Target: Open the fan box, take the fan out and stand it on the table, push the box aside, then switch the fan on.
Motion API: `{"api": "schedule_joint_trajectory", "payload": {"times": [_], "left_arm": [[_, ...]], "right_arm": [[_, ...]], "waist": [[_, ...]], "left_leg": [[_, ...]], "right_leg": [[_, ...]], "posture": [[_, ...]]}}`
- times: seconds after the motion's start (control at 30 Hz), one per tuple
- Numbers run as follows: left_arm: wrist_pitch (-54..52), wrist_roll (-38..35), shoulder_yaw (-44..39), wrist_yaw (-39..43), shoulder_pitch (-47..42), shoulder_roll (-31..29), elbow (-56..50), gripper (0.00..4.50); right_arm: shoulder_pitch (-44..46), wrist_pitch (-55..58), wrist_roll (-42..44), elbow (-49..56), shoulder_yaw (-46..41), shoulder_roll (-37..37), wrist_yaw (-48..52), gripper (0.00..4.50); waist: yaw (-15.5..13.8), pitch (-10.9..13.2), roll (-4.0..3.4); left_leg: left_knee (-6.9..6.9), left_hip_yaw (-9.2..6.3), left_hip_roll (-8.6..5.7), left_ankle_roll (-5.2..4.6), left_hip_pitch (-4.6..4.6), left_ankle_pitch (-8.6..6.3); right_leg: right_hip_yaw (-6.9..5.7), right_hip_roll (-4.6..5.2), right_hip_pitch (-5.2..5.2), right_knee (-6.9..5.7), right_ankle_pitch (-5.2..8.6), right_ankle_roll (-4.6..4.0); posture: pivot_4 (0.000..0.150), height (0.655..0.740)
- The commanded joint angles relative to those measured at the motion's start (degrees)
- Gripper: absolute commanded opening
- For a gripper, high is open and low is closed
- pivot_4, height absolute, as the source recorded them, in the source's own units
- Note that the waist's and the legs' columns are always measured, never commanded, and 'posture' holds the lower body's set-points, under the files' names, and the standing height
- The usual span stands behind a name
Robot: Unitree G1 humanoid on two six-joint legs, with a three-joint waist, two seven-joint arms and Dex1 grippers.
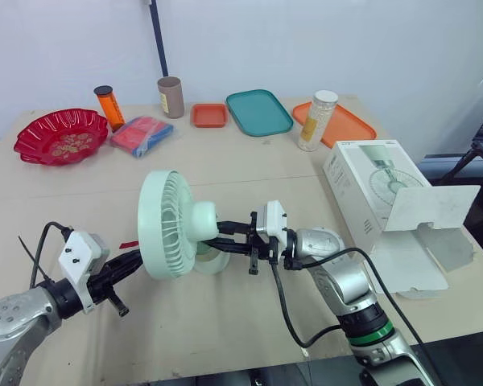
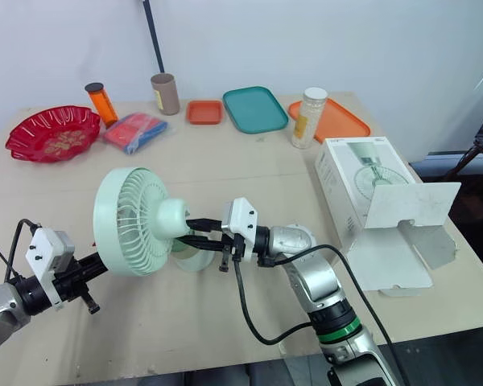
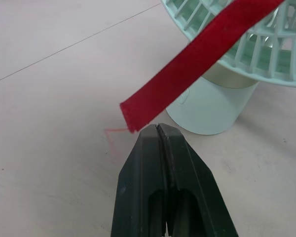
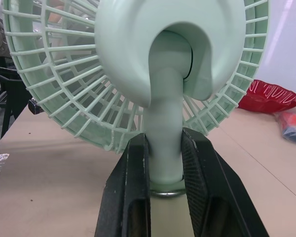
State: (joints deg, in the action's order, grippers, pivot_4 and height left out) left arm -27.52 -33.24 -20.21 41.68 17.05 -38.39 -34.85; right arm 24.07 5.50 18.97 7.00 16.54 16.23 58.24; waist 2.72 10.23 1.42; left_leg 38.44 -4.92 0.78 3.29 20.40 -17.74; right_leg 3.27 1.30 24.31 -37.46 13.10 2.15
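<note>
The left gripper has its fingers pressed together, close by the front grille of the mint-green fan. The fan stands upright on its base mid-table. The right gripper is clamped on the fan's neck. The white fan box lies with its flap open near the table's right edge.
</note>
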Motion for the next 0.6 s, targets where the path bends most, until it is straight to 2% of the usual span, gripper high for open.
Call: {"api": "schedule_joint_trajectory", "payload": {"times": [0.03, 0.07, 0.13, 0.23, 0.27, 0.37, 0.6], "left_arm": [[0.8, -0.2, -0.3, -0.2, -0.3, 0.0, -1.3, 0.09], [0.9, -0.1, -0.1, -0.2, -0.3, 0.1, -1.2, 0.09], [1.1, 0.1, 0.1, -0.3, -0.5, 0.3, -1.1, 0.0], [1.3, 0.4, 0.4, -0.5, -0.7, 0.6, -0.9, 0.0], [1.4, 0.6, 0.4, -0.5, -0.7, 0.7, -0.9, 0.0], [1.7, 1.0, 0.6, -0.7, -0.9, 1.2, -0.9, 0.0], [2.0, 1.3, 1.1, -0.9, -1.1, 1.5, -0.8, 0.0]], "right_arm": [[0.8, -0.3, 0.5, 0.7, -0.2, -0.3, 0.1, 0.31], [1.0, -0.2, 0.6, 0.7, -0.2, -0.3, 0.1, 0.31], [1.3, -0.3, 0.6, 0.7, -0.4, -0.4, 0.2, 1.36], [1.6, -0.2, 0.7, 0.7, -0.5, -0.3, 0.2, 2.45], [1.7, -0.2, 0.7, 0.8, -0.5, -0.3, 0.2, 3.08], [2.0, -0.4, 0.6, 0.5, -0.6, -0.3, 0.3, 4.37], [2.1, -0.6, 0.6, 0.4, -0.6, -0.3, 0.4, 4.45]], "waist": [[0.0, 0.0, 0.0], [0.0, 0.0, 0.0], [0.0, 0.0, 0.0], [0.0, 0.0, 0.0], [0.0, 0.0, 0.0], [0.0, 0.0, 0.0], [0.0, 0.0, 0.0]], "left_leg": [[0.0, 0.0, 0.0, 0.0, 0.0, 0.0], [0.0, 0.0, 0.0, 0.0, 0.0, 0.0], [0.0, 0.0, 0.0, 0.0, 0.0, 0.0], [0.0, 0.0, 0.0, 0.0, 0.0, 0.0], [0.0, 0.0, 0.0, 0.0, 0.0, 0.0], [0.0, 0.0, 0.0, 0.0, 0.0, 0.0], [0.0, 0.0, 0.0, 0.0, 0.0, 0.0]], "right_leg": [[0.0, 0.0, 0.0, 0.0, 0.0, 0.0], [0.0, 0.0, 0.0, 0.0, 0.0, 0.0], [0.0, 0.0, 0.0, 0.0, 0.0, 0.0], [0.0, 0.0, 0.0, 0.0, 0.0, 0.0], [0.0, 0.0, 0.0, 0.0, 0.0, 0.0], [0.0, 0.0, -0.01, 0.0, 0.0, 0.0], [0.0, 0.0, -0.01, 0.0, 0.0, 0.0]], "posture": [[0.15, 0.74], [0.15, 0.74], [0.15, 0.74], [0.15, 0.74], [0.15, 0.74], [0.15, 0.74], [0.15, 0.74]]}}
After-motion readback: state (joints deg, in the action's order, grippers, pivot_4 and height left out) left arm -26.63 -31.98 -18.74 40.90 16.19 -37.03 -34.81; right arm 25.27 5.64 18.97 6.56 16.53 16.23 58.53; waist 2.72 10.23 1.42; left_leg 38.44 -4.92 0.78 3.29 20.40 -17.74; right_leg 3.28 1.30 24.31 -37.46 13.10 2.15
